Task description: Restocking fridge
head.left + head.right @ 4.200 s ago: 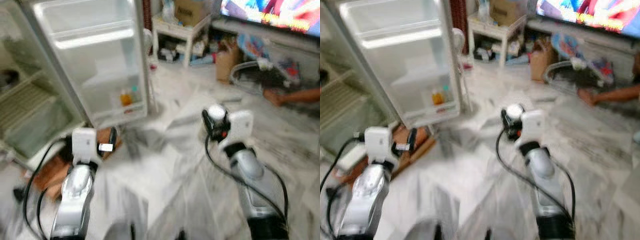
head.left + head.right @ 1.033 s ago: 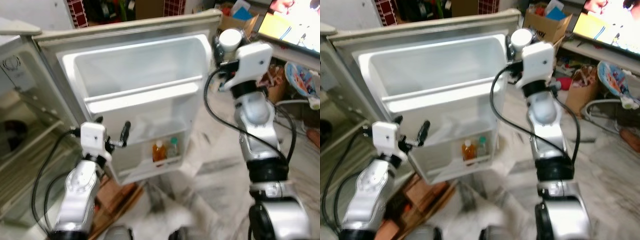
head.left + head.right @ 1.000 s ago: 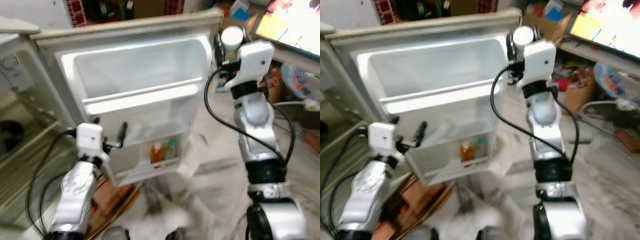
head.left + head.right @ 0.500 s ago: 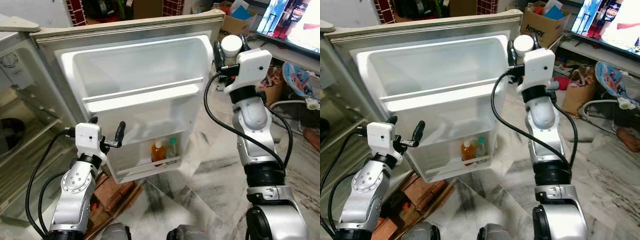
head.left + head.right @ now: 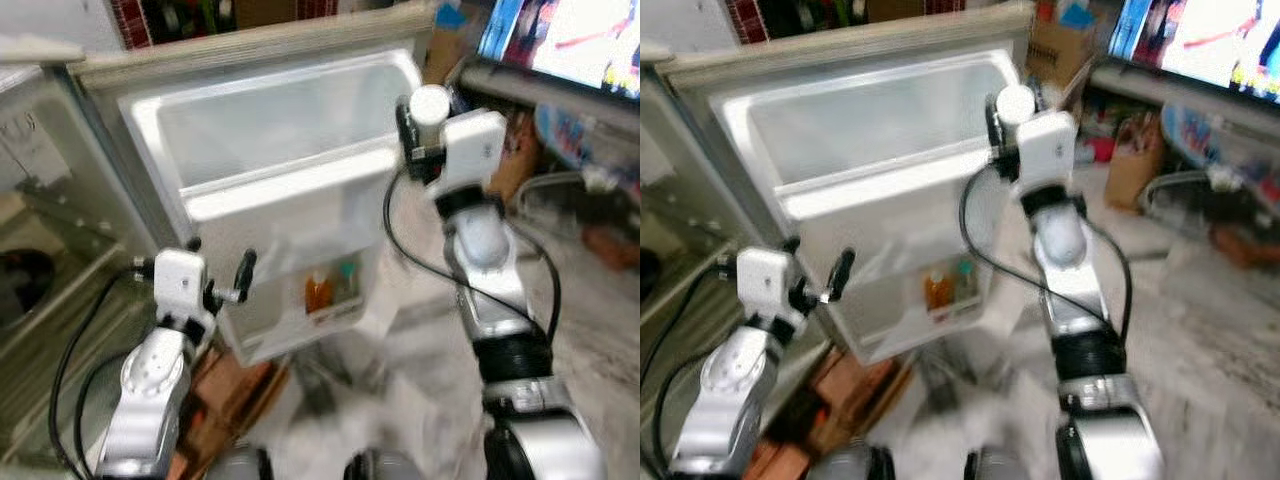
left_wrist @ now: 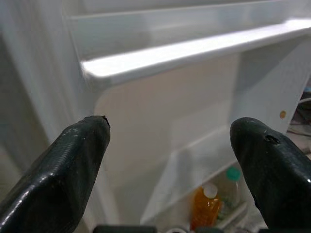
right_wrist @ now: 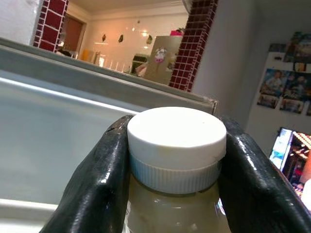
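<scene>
The left gripper (image 5: 218, 275) is held wide apart and empty before the open fridge door (image 5: 270, 130). Farther off, a white-capped bottle (image 7: 176, 160) is clamped by the right gripper (image 5: 422, 118) beside the door's upper edge.

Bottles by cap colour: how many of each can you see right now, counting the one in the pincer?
White cap: 2, the held bottle in the right pincer and the orange bottle.
Green cap: 1, the clear bottle beside it in the door shelf.
Total: 3
</scene>
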Robot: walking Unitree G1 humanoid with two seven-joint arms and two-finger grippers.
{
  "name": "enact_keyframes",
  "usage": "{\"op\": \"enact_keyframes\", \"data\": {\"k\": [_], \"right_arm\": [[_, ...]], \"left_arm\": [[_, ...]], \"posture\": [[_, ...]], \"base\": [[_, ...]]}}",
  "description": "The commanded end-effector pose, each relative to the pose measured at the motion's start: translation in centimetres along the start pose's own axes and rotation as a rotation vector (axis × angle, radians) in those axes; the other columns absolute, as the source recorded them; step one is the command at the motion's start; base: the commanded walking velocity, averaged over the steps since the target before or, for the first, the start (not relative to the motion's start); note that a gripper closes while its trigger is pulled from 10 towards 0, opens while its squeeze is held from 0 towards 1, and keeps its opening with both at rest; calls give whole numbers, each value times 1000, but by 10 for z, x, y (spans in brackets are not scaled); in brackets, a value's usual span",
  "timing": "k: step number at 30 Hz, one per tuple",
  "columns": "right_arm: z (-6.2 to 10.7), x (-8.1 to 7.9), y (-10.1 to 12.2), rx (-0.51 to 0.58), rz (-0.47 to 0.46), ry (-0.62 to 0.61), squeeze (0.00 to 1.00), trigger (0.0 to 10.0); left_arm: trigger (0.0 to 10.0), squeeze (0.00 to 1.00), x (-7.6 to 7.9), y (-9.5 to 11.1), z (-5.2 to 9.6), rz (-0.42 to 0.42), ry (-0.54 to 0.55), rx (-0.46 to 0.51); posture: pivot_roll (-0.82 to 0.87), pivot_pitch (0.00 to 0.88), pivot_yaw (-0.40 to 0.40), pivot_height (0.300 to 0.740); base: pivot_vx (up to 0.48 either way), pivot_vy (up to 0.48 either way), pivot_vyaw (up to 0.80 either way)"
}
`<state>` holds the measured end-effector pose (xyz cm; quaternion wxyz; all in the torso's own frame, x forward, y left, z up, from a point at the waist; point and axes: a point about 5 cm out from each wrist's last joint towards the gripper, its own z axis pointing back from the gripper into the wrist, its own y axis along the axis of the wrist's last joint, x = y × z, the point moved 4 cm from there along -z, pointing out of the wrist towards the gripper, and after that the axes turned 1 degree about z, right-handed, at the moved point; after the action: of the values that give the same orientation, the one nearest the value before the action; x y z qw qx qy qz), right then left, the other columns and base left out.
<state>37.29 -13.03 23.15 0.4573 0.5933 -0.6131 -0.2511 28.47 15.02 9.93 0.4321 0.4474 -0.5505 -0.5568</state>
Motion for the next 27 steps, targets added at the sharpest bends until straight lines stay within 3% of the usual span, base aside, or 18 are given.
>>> {"op": "enact_keyframes", "data": {"k": [1, 9, 21, 27], "right_arm": [[-7, 2, 16, 64, -2, -7, 0, 10000], [-19, -4, 17, 58, -107, 28, 0, 10000], [-80, 2, 29, 62, -224, 43, 0, 10000], [-86, 2, 23, 34, -140, 42, 0, 10000]], "left_arm": [[10000, 0, 0, 3, 2, -13, 1, 4], [10000, 0, 1, 2, 7, -13, -9, -11], [10000, 0, -1, 4, 10, -21, -17, -26], [10000, 0, -1, 5, 10, -25, -14, -26]], "posture": [[7, 44, -28, 740], [10, 58, -23, 740], [49, 86, -28, 740], [68, 89, -35, 740]], "base": [[0, 0, 0], [0, 0, 0], [0, 0, 0], [0, 0, 0]]}}
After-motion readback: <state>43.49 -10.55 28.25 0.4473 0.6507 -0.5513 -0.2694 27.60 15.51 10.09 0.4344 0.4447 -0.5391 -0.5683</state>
